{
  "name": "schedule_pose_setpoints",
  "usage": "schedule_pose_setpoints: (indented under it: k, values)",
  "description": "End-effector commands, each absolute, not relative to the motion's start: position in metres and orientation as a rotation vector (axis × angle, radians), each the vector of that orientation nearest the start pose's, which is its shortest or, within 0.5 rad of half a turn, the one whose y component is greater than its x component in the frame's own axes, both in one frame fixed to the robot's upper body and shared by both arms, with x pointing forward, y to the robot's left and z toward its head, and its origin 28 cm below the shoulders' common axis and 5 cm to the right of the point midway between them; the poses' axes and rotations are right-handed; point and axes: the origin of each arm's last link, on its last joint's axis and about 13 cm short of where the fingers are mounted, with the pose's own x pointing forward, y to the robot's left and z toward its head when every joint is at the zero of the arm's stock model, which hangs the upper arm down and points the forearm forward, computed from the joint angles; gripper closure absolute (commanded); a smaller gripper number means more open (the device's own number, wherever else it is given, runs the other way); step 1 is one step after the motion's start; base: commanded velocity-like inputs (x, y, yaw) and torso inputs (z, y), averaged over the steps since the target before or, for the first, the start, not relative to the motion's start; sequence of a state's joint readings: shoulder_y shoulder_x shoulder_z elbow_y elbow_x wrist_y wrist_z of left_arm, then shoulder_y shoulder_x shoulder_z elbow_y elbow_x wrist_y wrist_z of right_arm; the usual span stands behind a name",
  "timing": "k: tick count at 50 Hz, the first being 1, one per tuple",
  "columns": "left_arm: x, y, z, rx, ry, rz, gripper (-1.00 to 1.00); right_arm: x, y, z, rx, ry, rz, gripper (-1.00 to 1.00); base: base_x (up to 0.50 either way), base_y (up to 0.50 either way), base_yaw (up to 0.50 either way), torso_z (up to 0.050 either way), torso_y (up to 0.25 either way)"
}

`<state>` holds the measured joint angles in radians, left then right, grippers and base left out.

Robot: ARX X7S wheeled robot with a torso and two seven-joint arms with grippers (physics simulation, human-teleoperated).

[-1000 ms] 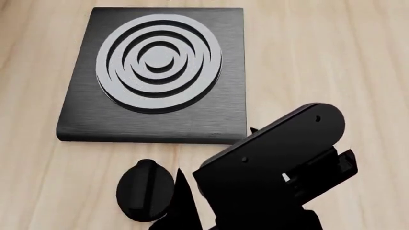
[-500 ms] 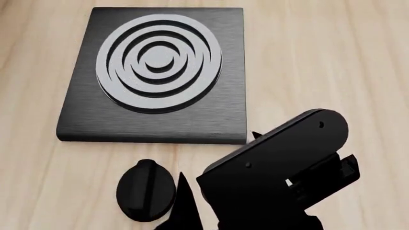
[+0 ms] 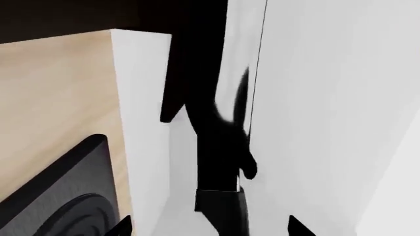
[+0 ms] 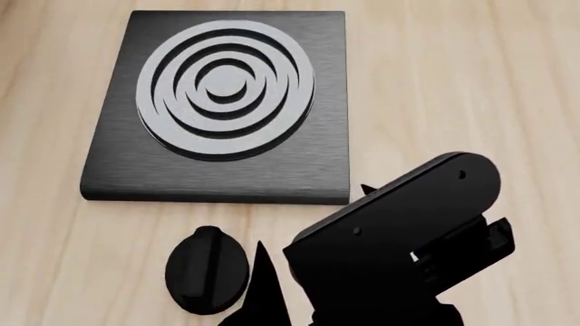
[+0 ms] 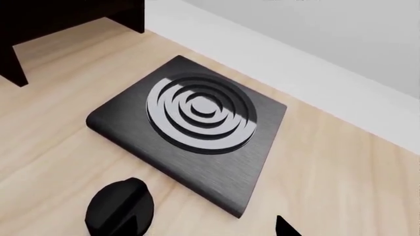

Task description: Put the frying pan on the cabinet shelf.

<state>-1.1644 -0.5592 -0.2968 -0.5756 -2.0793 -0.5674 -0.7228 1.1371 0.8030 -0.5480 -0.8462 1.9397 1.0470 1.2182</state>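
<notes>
I cannot make out the frying pan in any view. The dark cabinet stands on the wooden counter beyond the hob plate; its shelf is out of view. My right gripper is open over bare wood, just short of the hob plate's near corner, with nothing between its fingers. The right arm fills the lower right of the head view. My left gripper is open beside the counter's white end. A long black shape runs between its fingertips, and I cannot tell what it is.
A square black hob plate with grey concentric rings lies on the light wood counter. A round black knob sits in front of it, next to one right fingertip. A white wall backs the counter.
The right arm has shifted slightly to the right and downward in the head view. The hob plate and knob have not moved.
</notes>
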Motion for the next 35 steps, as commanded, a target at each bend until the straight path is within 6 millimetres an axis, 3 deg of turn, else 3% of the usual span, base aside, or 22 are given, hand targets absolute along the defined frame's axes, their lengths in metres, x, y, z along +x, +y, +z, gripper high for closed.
schedule_pose_setpoints:
  k: [1,10,11,13,17,35]
  values:
    - [0.277,0.359,0.331,-1.535,-0.048,-0.244,-1.00,0.153,-0.100,0.263,-0.370,0.065,0.378,-1.00,0.00,0.00,0.00,0.000,0.000]
    - [0.274,0.356,0.327,-1.493,-0.048,-0.314,-1.00,0.153,-0.100,0.261,-0.366,0.068,0.374,-1.00,0.00,0.00,0.01,0.000,0.000]
    - [0.259,0.343,0.316,-1.479,-0.046,-0.316,-1.00,0.152,-0.100,0.261,-0.365,0.069,0.374,-1.00,0.00,0.00,0.00,0.000,0.000]
    - [0.236,0.328,0.316,-1.442,-0.088,-0.346,-1.00,0.152,-0.100,0.260,-0.365,0.072,0.374,-1.00,0.00,0.00,0.00,0.000,0.000]
    - [0.210,0.313,0.316,-1.446,-0.087,-0.350,-1.00,0.151,-0.101,0.260,-0.364,0.071,0.372,-1.00,0.00,0.00,0.01,0.000,0.000]
    - [0.163,0.302,0.326,-1.397,-0.072,-0.375,-1.00,0.148,-0.104,0.258,-0.341,0.065,0.355,-1.00,0.00,0.00,0.00,0.000,0.000]
